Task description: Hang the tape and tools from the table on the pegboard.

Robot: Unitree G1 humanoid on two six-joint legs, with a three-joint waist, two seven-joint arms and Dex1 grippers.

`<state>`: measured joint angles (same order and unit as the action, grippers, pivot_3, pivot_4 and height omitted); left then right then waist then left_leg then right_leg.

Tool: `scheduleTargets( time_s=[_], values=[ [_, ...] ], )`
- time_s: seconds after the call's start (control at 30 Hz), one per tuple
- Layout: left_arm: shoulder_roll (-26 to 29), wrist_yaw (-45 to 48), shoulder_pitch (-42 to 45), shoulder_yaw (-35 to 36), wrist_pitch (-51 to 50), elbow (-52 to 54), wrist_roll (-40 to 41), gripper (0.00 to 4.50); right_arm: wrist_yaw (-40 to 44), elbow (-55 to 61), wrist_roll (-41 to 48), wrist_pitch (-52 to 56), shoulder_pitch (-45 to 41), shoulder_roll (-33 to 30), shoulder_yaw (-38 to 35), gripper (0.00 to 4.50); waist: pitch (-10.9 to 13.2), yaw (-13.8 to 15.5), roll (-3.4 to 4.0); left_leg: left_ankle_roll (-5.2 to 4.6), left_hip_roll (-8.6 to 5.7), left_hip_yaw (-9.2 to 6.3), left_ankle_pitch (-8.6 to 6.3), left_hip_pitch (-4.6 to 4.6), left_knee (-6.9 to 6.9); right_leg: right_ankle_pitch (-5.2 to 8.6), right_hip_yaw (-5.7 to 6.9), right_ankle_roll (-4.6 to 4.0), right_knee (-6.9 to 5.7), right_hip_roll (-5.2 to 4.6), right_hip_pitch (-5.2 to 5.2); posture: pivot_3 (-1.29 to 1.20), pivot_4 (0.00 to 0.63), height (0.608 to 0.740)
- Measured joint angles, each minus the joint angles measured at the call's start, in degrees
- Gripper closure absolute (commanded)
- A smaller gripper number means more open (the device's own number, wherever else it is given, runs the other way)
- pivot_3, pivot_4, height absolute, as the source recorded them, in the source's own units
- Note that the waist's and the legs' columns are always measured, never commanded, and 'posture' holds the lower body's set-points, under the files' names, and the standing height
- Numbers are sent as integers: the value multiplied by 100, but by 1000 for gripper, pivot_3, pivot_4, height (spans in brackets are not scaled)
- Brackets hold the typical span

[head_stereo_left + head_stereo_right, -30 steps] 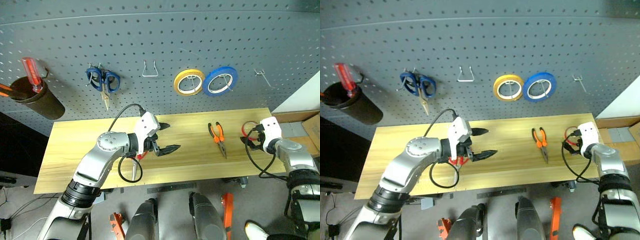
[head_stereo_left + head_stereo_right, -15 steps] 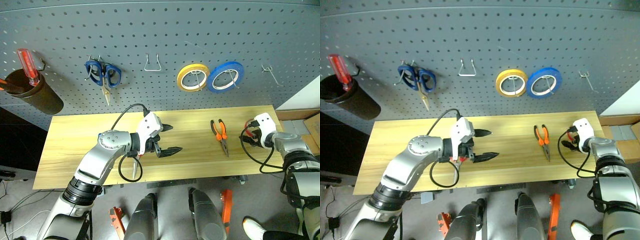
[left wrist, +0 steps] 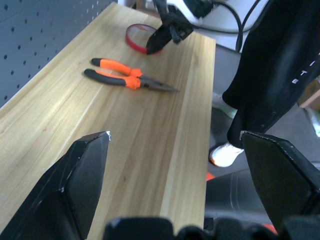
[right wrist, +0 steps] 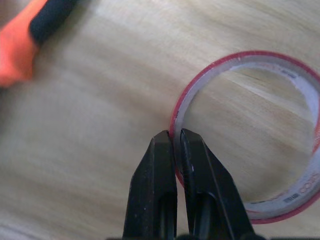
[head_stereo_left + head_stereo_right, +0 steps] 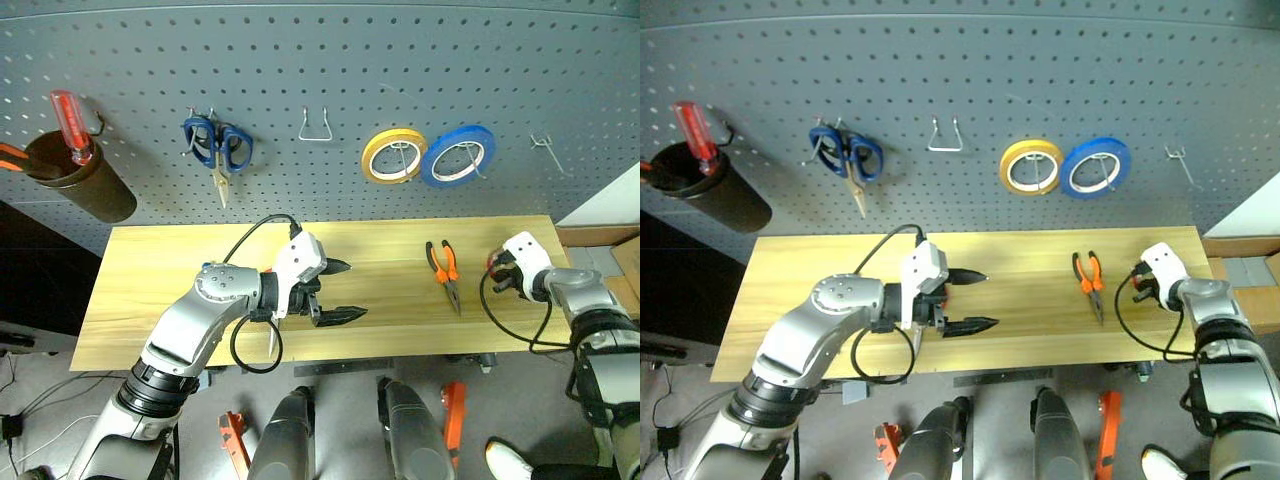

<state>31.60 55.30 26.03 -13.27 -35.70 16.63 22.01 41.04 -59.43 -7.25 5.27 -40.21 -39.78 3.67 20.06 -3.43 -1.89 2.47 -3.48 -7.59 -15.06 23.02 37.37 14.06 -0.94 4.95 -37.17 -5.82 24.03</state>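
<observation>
The red tape [image 4: 301, 191] lies flat near the right end of the table [image 5: 170, 270]. My right gripper [image 4: 175, 139] is shut on the tape's near rim, which runs in between the two fingers. The left wrist view shows the same grip [image 3: 162, 40] on the tape [image 3: 136, 31]. The orange-and-black pliers [image 5: 443, 272] lie left of the tape, tips toward the front edge. My left gripper [image 5: 355, 290] hovers open and empty over the middle of the table. A steel blade [image 5: 271, 340] of the red-handled scissors pokes out beneath that hand. The pegboard [image 5: 300, 60] rises behind the table.
On the pegboard hang blue-handled scissors [image 5: 218, 148], a yellow roll [image 5: 393, 157] and a blue roll [image 5: 458, 155]. A bare wire hook [image 5: 315, 127] sits between them, another hook [image 5: 548, 150] at far right. A brown cup [image 5: 85, 185] holds a red-handled screwdriver [image 5: 70, 125].
My right gripper has gone from open to shut on the tape's rim. The view has shifted a little. My left arm has stayed about where it was.
</observation>
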Motion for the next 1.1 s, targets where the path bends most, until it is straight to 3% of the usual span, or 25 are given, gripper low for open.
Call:
scheduleTargets(
  time_s=[0.13,0.3,0.4,0.53,0.77,1.1],
  values=[
    [-178,35,217,0,-3,67,78,0,-191,2248,72,308,1557,-279,-329,4468,3,56,12,2,-1,-5,-1,26,13,0,4,1,1,-2,18,-119,363,740],
    [-504,110,500,-91,167,117,190,0,-972,6583,120,1389,3719,-52,-1378,4468,7,-35,33,6,3,-2,-6,67,59,-13,-3,12,-15,2,46,-168,369,740],
    [-555,275,506,-333,719,111,7,0,-1641,8588,-76,1861,4476,758,-1578,4468,7,-91,32,-12,7,-6,-15,56,60,-16,-4,8,-36,10,46,-189,372,740],
    [-853,242,554,-463,1424,-89,-298,0,-2273,9751,-524,1909,4579,1281,-1411,4468,8,-147,33,-17,1,6,-16,43,68,-16,-20,10,-44,6,42,-202,373,740],
    [-1256,-20,735,-439,1959,-423,-470,0,-2540,9687,-530,1920,3175,1341,-1495,4468,8,-178,33,-18,5,7,-15,32,66,-17,-15,8,-59,10,39,-191,366,740],
    [-1287,-110,741,-437,2112,-576,-586,0,-2410,6520,526,1508,1455,1286,-1935,4468,9,-170,33,-20,5,15,-16,38,63,-17,-12,6,-46,4,40,-166,361,740]
  ],
)
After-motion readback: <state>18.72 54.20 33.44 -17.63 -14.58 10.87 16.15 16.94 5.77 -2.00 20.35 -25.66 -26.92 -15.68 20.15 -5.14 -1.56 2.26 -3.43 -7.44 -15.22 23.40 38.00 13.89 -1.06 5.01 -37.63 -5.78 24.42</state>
